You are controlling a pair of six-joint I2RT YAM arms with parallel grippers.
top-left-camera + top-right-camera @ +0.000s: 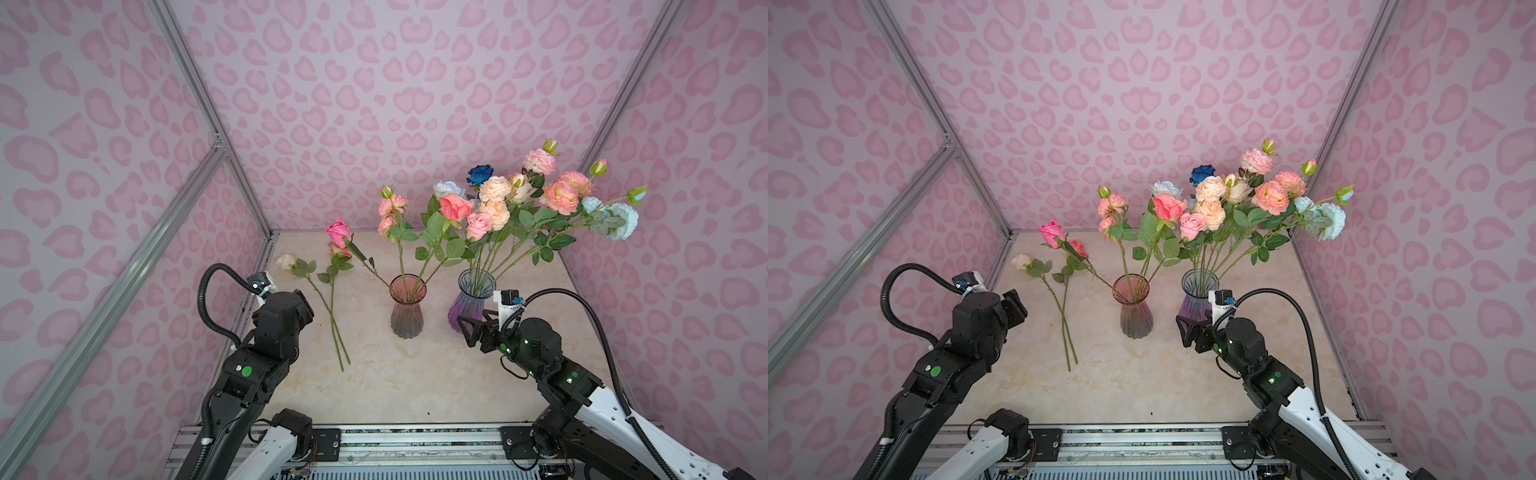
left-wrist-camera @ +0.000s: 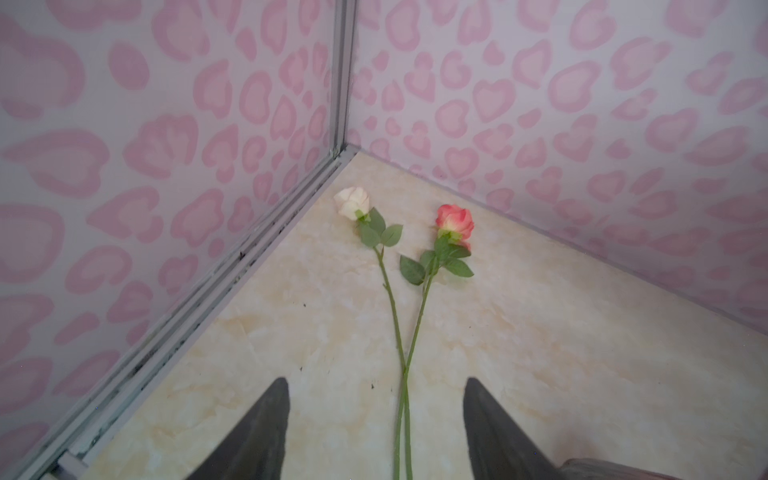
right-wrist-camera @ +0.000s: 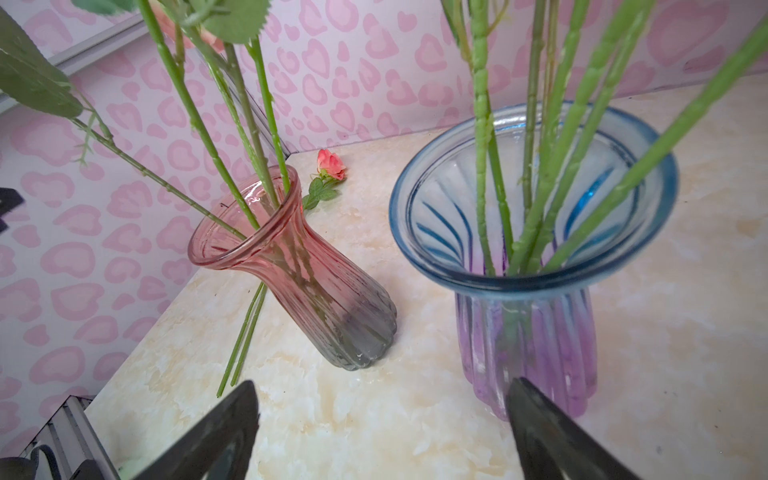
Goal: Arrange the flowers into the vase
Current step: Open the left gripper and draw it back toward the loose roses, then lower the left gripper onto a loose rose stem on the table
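Hovering left gripper (image 2: 376, 380) part open, empty, over crossed stems of cream rose (image 1: 286, 262) and coral rose (image 1: 340, 250) lying toward table (image 1: 415, 382) back-left corner. Other flowers (image 1: 494, 199) stand in pink vase (image 1: 408, 305) and purple vase (image 1: 471, 303), mid-table. Right gripper (image 3: 382, 382) wide open, empty, beside purple vase, possibly touching

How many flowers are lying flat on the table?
2. A cream rose lies on the left, and a pink-red rose lies just right of it, with their stems crossing. None seem hidden.
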